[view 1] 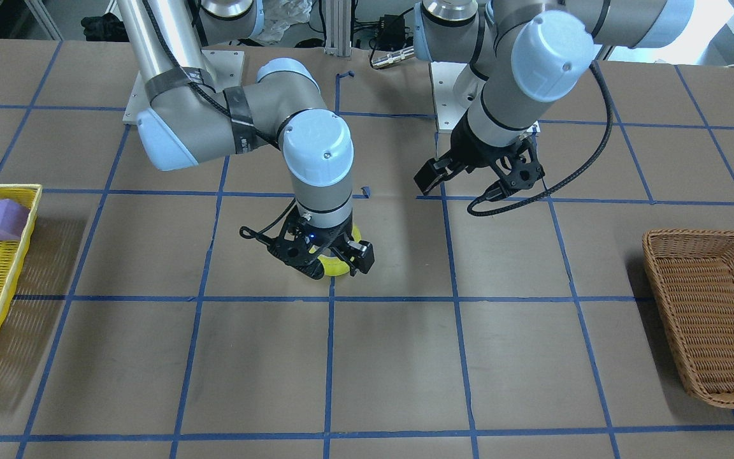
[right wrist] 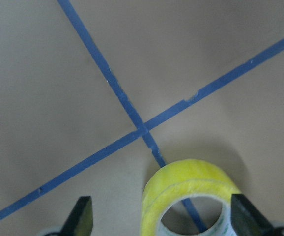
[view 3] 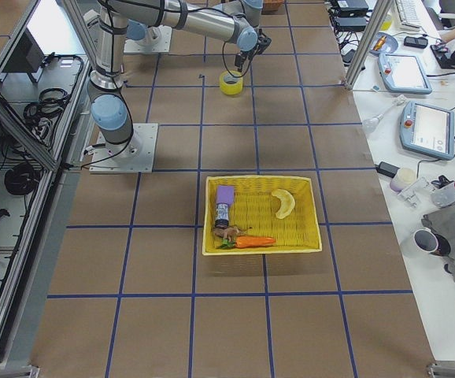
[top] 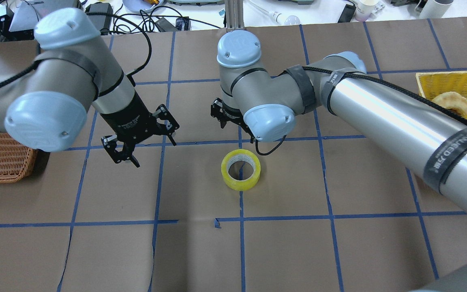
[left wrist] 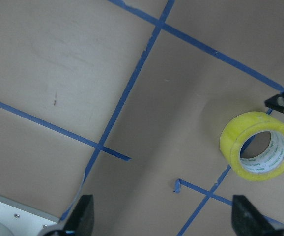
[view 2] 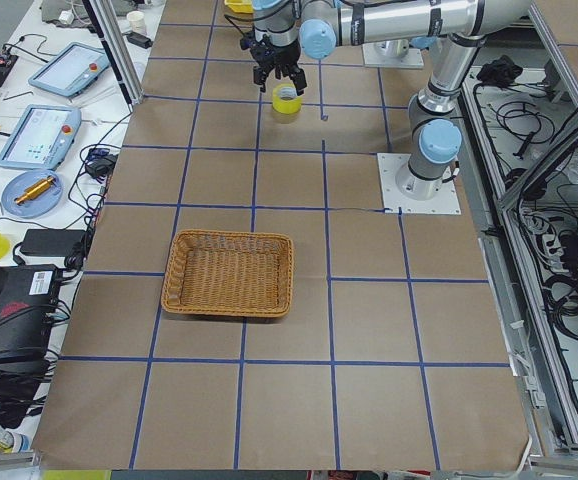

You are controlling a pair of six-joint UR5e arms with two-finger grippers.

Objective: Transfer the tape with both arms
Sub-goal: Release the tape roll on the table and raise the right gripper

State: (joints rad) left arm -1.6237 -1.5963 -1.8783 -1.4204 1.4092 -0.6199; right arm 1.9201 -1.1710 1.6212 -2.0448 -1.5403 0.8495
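The tape (top: 240,169), a yellow roll with a white core, lies flat on the brown table on a blue grid line, hole up. My right gripper (view 1: 339,262) hangs open just above and beside it. In the right wrist view the tape (right wrist: 191,194) sits low between the two spread fingertips (right wrist: 83,219), and nothing grips it. My left gripper (top: 152,150) is open and empty, raised above the table to the left of the tape. The left wrist view shows the tape (left wrist: 257,145) off to the right. The tape also shows in the exterior left view (view 2: 286,100) and the exterior right view (view 3: 230,82).
A brown wicker basket (view 1: 711,306) stands empty on my left side and also shows in the overhead view (top: 2,158). A yellow basket (view 3: 263,246) on my right holds a purple block (view 1: 0,218), a banana and other items. Blue tape lines grid the table.
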